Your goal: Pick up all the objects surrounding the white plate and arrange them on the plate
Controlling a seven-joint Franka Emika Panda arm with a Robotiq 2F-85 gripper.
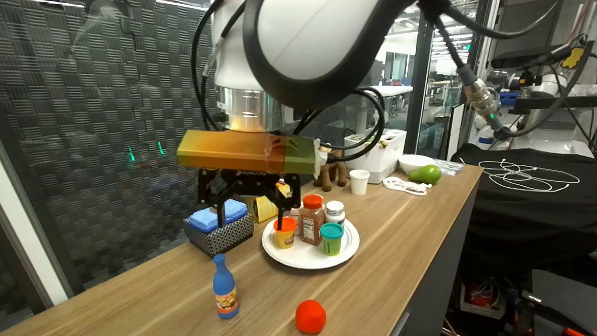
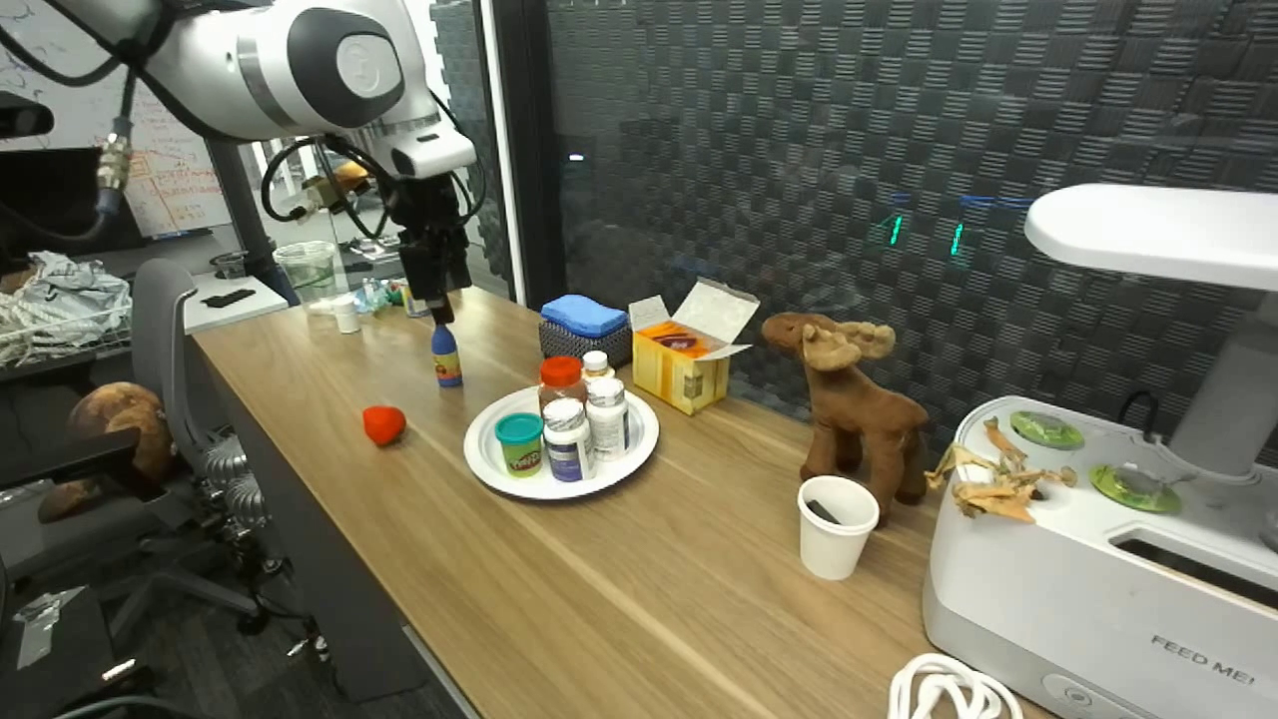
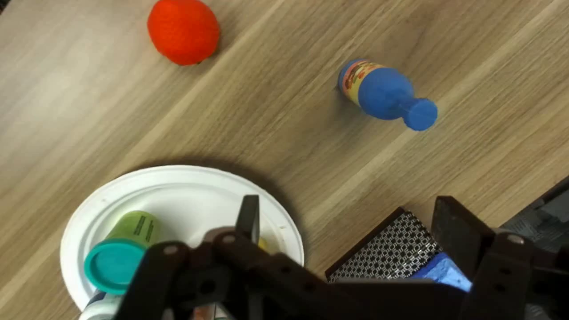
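Wrist view: your gripper (image 3: 346,213) stands wide, its fingers well apart, with bare wood and part of the patterned basket (image 3: 386,249) showing between them. From this angle one finger covers some of the white plate (image 3: 186,173). In an exterior view a fingertip overlaps the orange-lidded tub (image 1: 285,241); you cannot tell whether they touch.

On the plate, upright: that tub, the teal-lidded green tub (image 3: 122,253), the red-lidded jar (image 1: 312,224), a purple-labelled white bottle (image 2: 569,449), a second white bottle (image 2: 608,424) just beside it, and a smaller white-capped bottle (image 2: 597,366), partly hidden from you.

Off the plate, on the table (image 2: 619,609): the blue bottle (image 1: 225,287), upright, and the red ball (image 1: 310,317). Each sits apart from the plate and from the other; you get both in all three views.

Along the window: the basket with a blue cloth (image 2: 584,316) on top, a yellow box (image 2: 664,377) with flaps up, a brown plush moose (image 2: 867,419). Near the moose, a white cup (image 2: 835,544).
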